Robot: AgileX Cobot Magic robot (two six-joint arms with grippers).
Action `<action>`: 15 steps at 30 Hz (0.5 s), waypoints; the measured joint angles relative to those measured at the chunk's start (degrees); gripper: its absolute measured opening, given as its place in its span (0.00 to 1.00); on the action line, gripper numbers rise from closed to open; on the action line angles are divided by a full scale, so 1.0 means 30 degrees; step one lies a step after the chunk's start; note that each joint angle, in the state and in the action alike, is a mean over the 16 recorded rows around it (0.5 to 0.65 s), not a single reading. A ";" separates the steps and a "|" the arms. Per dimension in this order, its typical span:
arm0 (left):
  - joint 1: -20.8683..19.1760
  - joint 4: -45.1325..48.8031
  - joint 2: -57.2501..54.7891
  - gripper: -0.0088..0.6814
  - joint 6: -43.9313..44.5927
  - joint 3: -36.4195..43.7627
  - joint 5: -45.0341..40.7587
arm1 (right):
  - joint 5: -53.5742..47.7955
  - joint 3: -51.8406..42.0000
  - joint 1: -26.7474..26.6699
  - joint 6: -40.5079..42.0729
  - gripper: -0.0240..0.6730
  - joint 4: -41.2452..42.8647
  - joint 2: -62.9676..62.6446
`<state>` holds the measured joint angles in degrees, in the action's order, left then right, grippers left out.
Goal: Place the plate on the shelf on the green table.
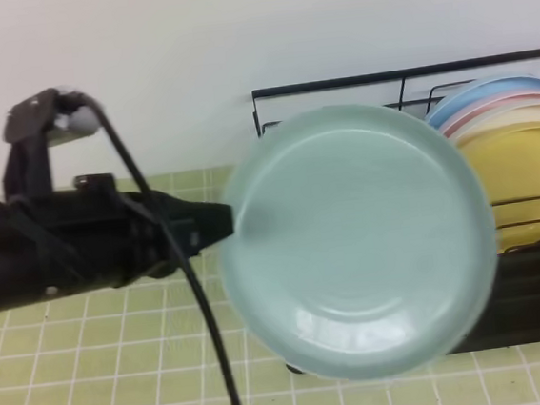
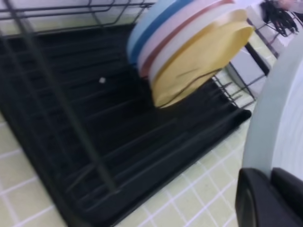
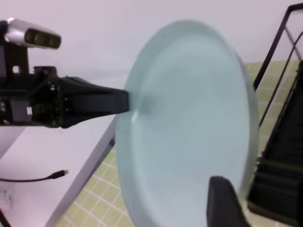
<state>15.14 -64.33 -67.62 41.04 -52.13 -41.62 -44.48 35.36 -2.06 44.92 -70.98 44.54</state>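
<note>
The pale aqua plate (image 1: 360,242) hangs upright in the air in front of the shelf (image 1: 538,301), its face toward the exterior high camera. My left gripper (image 1: 224,221) is shut on the plate's left rim. In the left wrist view the plate's rim (image 2: 279,109) rises from between the black fingers (image 2: 265,198). The right wrist view has the plate (image 3: 189,127) close up, the left gripper (image 3: 124,101) on its far edge and one dark finger (image 3: 225,201) of my right gripper at its near rim. The other finger is hidden. The green table (image 1: 95,372) lies below.
A yellow plate (image 1: 526,178) leans in the right end of the shelf with pink-edged and blue plates (image 2: 156,28) stacked behind it. The left part of the black wire rack (image 2: 94,118) holds no plates. A black cable (image 1: 203,305) droops from the left arm. A pale wall stands behind.
</note>
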 joint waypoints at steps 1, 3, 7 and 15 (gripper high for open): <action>0.0392 -0.0012 0.0000 0.02 -0.0015 0.0000 0.0207 | -0.0026 0.0000 0.0000 0.0014 0.49 -0.0053 0.0000; 0.1069 -0.0048 0.0000 0.02 -0.0052 0.0000 0.0581 | -0.0089 0.0000 0.0000 -0.0008 0.50 -0.0130 0.0000; 0.1981 -0.0199 0.0000 0.02 -0.0085 0.0000 0.0944 | -0.0264 0.0000 0.0000 -0.0201 0.50 -0.0172 0.0000; 0.2562 -0.0921 0.0000 0.02 0.0130 0.0000 0.0631 | -0.0492 0.0000 0.0000 -0.0446 0.51 -0.0155 0.0000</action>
<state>22.82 -67.10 -67.62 41.43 -52.13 -39.72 -45.95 35.36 -2.06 43.59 -71.44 44.54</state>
